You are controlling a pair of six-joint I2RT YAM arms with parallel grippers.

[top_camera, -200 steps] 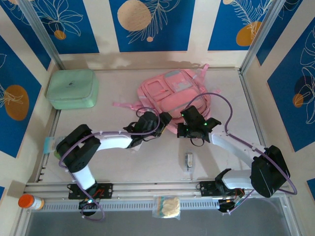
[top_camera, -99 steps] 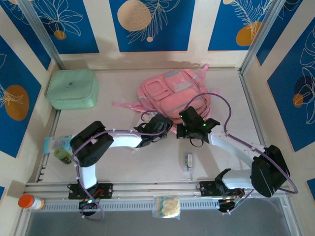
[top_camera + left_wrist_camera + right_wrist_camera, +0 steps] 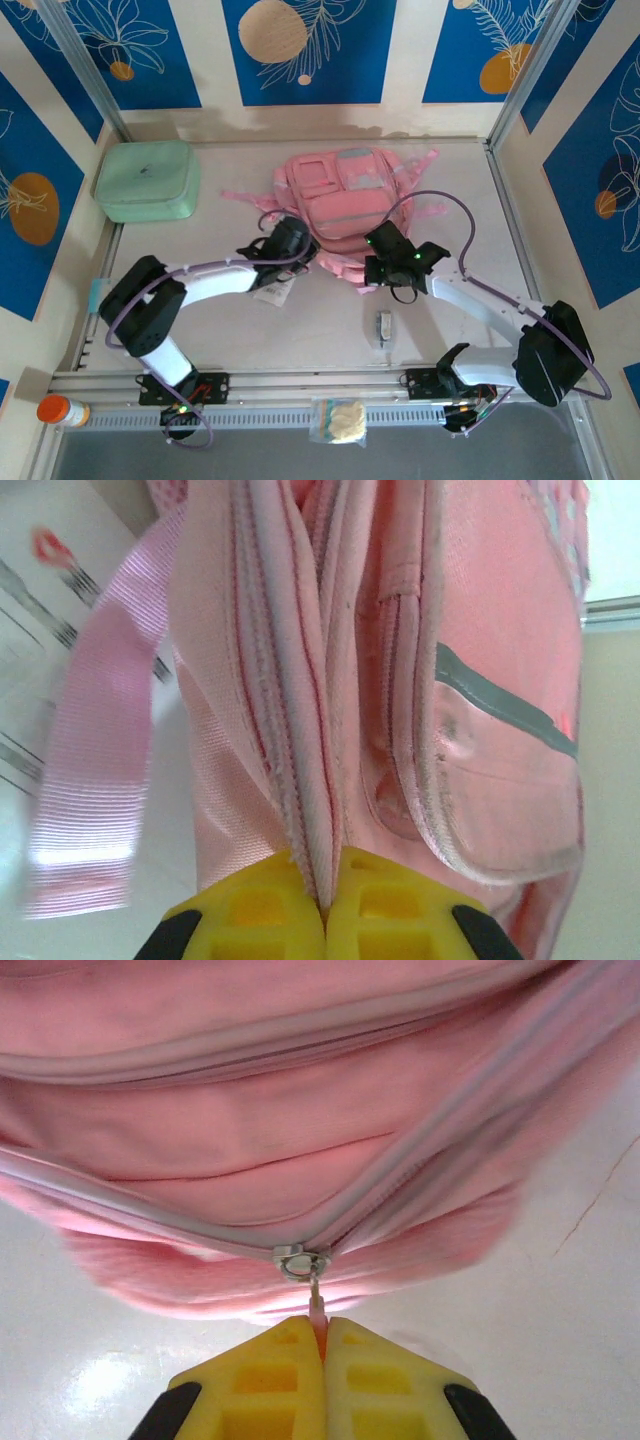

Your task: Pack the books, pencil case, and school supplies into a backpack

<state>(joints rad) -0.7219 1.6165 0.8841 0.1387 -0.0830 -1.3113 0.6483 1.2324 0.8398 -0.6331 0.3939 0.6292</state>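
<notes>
A pale pink fabric backpack (image 3: 345,195) lies flat in the far middle, with its front pockets and clear window panel facing up and its straps trailing to both sides. A long flat white pencil case (image 3: 272,291) with red and dark print lies at the backpack's near-left corner. A tiny pale grey oblong supply item (image 3: 383,327) lies apart, nearer.

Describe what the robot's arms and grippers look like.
The left arm and right arm are white tubes with bulky black joints, each trailed by a looping purple cable. The left gripper and right gripper have blocky yellow fingers with recessed pockets and black outer edges.
</notes>
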